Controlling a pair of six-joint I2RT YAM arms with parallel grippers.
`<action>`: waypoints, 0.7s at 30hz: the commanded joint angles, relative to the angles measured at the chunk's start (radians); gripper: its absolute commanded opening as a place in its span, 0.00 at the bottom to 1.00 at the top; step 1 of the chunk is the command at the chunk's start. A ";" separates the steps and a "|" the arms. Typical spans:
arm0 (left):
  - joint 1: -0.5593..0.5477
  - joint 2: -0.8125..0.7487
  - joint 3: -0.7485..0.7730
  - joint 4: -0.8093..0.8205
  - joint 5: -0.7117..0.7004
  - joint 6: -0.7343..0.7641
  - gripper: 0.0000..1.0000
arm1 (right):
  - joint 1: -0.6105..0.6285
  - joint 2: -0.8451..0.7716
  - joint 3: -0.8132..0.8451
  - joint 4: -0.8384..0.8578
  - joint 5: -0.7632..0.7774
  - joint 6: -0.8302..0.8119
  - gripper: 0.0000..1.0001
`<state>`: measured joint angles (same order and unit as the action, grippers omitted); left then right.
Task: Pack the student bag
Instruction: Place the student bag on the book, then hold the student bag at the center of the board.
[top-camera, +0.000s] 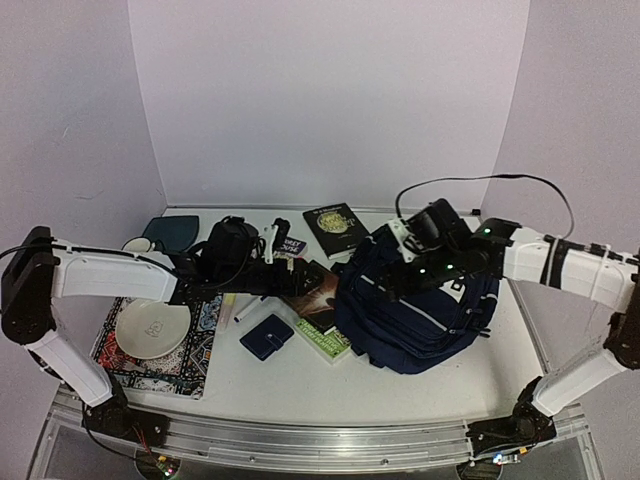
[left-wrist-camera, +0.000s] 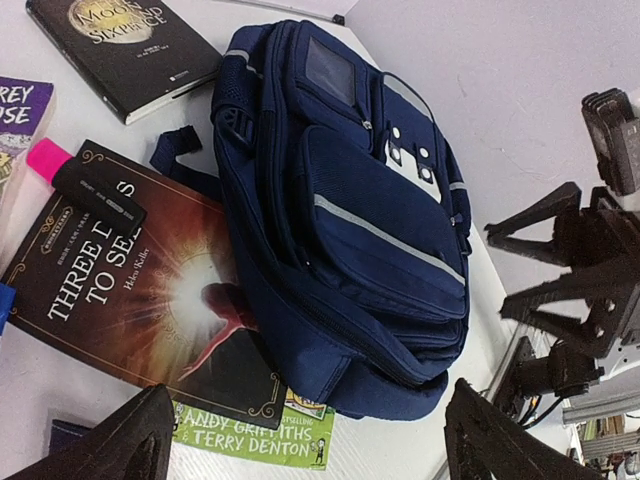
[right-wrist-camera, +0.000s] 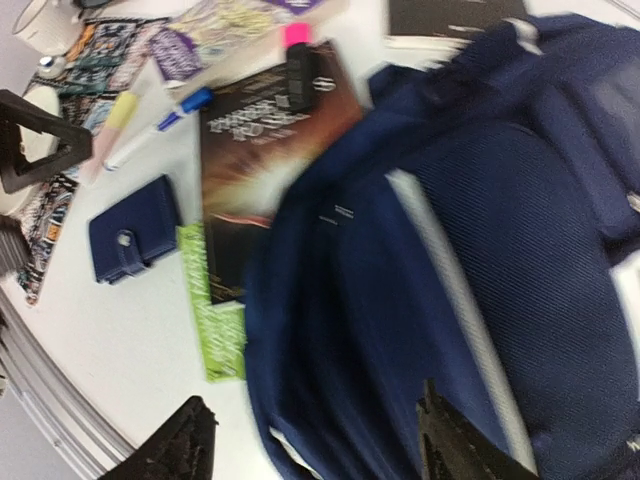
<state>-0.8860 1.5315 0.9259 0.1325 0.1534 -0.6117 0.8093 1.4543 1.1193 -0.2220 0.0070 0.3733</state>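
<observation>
The student bag (top-camera: 420, 310) is a navy-blue backpack with thin white stripes, lying on the table right of centre; it also fills the left wrist view (left-wrist-camera: 350, 220) and the blurred right wrist view (right-wrist-camera: 470, 280). My left gripper (left-wrist-camera: 310, 450) is open, hovering at the bag's left side over a green book (left-wrist-camera: 250, 435), with nothing between its fingers; from above the left gripper (top-camera: 318, 277) sits just left of the bag. My right gripper (right-wrist-camera: 315, 445) is open over the bag's dark side fold, holding nothing; from above the right gripper (top-camera: 396, 276) is on the bag's upper left part.
A dark "Three" book (left-wrist-camera: 130, 290) lies partly under the bag, a pink-capped marker (left-wrist-camera: 90, 185) on it. A black book (top-camera: 335, 228) lies behind. A navy wallet (top-camera: 266, 336), pens (top-camera: 245, 308), a plate (top-camera: 150, 328) on a patterned mat and a teal pouch (top-camera: 172, 233) are to the left.
</observation>
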 joint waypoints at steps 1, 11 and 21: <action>-0.016 0.075 0.088 0.041 -0.001 -0.006 0.95 | -0.116 -0.152 -0.142 -0.104 0.035 -0.039 0.74; -0.040 0.202 0.162 0.041 0.036 -0.015 0.94 | -0.176 -0.203 -0.309 -0.104 0.050 -0.087 0.83; -0.064 0.262 0.199 0.042 0.053 -0.017 0.93 | -0.177 -0.092 -0.348 -0.089 0.078 -0.114 0.98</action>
<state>-0.9436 1.7752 1.0809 0.1406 0.1904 -0.6231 0.6327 1.3057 0.7854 -0.2901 0.0935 0.2854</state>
